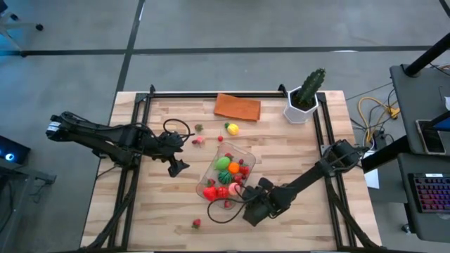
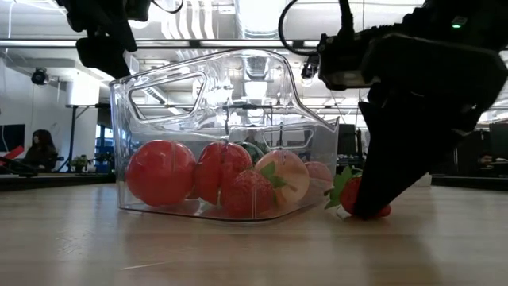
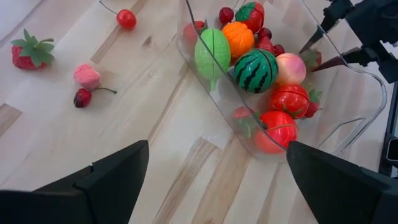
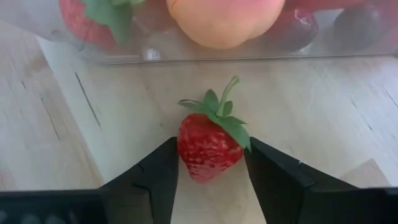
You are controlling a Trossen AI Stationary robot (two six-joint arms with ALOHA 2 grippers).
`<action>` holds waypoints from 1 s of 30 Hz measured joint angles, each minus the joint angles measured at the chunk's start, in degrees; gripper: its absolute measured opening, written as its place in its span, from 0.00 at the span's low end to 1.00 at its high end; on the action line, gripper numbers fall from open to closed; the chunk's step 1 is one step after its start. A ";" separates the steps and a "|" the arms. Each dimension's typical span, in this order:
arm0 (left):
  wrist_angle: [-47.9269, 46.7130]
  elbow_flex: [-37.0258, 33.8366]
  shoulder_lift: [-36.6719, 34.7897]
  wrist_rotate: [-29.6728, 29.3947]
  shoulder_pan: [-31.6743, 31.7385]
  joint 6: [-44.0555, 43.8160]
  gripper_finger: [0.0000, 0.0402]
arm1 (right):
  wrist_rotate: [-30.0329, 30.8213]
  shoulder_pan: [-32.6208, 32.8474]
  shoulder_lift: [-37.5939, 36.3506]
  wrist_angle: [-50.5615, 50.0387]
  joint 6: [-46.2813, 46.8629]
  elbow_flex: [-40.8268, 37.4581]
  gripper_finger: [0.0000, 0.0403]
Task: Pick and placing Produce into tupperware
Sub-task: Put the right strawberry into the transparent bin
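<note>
Right gripper (image 4: 210,163) is down on the table (image 1: 295,161) just outside the tupperware (image 1: 223,150) wall, at the container's end nearest the front edge. Its fingers (image 4: 155,171) sit on either side of a strawberry (image 4: 208,146), both touching the berry, so it's pinching it. Berry lies on the wood, green leaf top pointing toward the container. Low view shows the same strawberry (image 2: 353,195) on the tabletop right beside the clear wall, under the dark right arm.

Left gripper (image 1: 176,167) hovers off the tupperware's left side, claw spread wide, holding nothing.

Tupperware (image 3: 348,118) holds a watermelon (image 3: 255,70), a green fruit (image 3: 212,52), an orange one (image 3: 239,38), a peach (image 3: 290,67), tomatoes (image 3: 288,99) and more red pieces.

Loose on the table: a strawberry (image 3: 29,52), pink piece (image 3: 87,76), two cherries (image 3: 126,18), a yellow piece (image 1: 231,128), a red piece (image 1: 196,223) near the front edge.

Orange cloth (image 1: 238,107) and potted cactus (image 1: 306,95) at the far edge
</note>
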 joint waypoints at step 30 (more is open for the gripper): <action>0.03 0.00 0.00 0.01 0.01 -0.04 0.91 | 8.52 0.28 -9.76 -10.70 5.82 2.34 0.33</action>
